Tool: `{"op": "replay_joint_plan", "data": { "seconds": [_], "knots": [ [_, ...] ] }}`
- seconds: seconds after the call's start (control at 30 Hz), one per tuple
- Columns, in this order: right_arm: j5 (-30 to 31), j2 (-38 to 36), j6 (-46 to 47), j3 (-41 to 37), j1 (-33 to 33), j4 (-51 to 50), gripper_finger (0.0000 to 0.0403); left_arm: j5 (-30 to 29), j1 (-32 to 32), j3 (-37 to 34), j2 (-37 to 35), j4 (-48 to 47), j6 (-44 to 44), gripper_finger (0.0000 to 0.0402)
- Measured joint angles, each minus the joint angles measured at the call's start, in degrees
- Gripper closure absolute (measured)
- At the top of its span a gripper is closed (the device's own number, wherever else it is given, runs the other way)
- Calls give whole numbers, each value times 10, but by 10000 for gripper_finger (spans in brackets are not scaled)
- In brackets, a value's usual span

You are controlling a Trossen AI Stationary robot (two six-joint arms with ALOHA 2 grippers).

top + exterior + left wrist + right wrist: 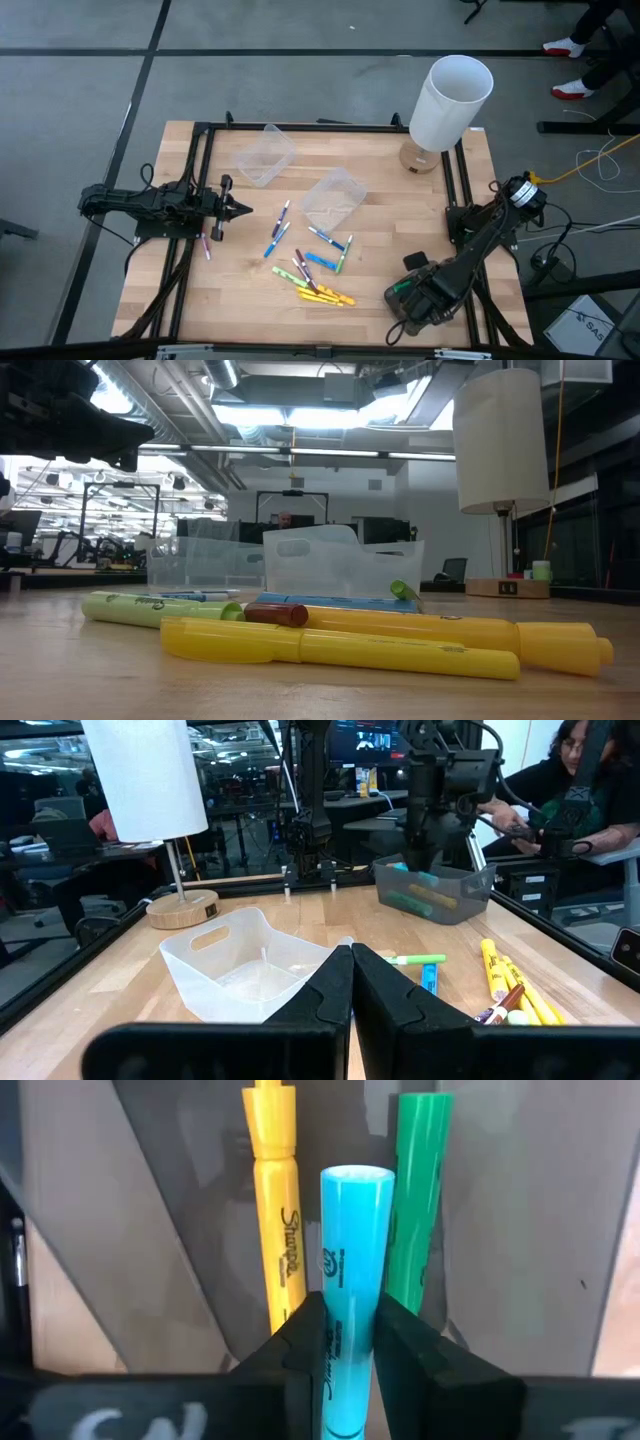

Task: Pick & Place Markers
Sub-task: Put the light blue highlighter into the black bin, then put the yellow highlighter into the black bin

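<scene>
A light-blue plastic marker is pinched by the right gripper at the high view's lower right; loose markers lie centre-frame. The left gripper, pressed together, sits mid-left.

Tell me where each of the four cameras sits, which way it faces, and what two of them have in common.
High view: overhead, looking straight down on the table; shows both arms, left gripper shut.
Low view: at tabletop height, facing across the yellow markers into the room; a dark arm part at upper left.
Left wrist view: on the left arm, looking past its closed fingers toward the lamp.
Right wrist view: on the right arm; right gripper holds a light blue marker.
Shared: high and left wrist views both show the lamp.
</scene>
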Motion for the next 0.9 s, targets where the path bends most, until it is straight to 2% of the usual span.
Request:
{"op": "replay_joint_plan", "data": {
  "seconds": [0.33,0.53,0.9],
  "knots": [
    [-2,0,-2,-7,-12,18,337,0,0,0,0,0,0,398],
    [-36,0,6,-7,-12,32,334,0,0,0,0,0,0,398],
    [-41,0,1,-7,-13,37,279,0,0,0,0,0,0,398]
  ]
}}
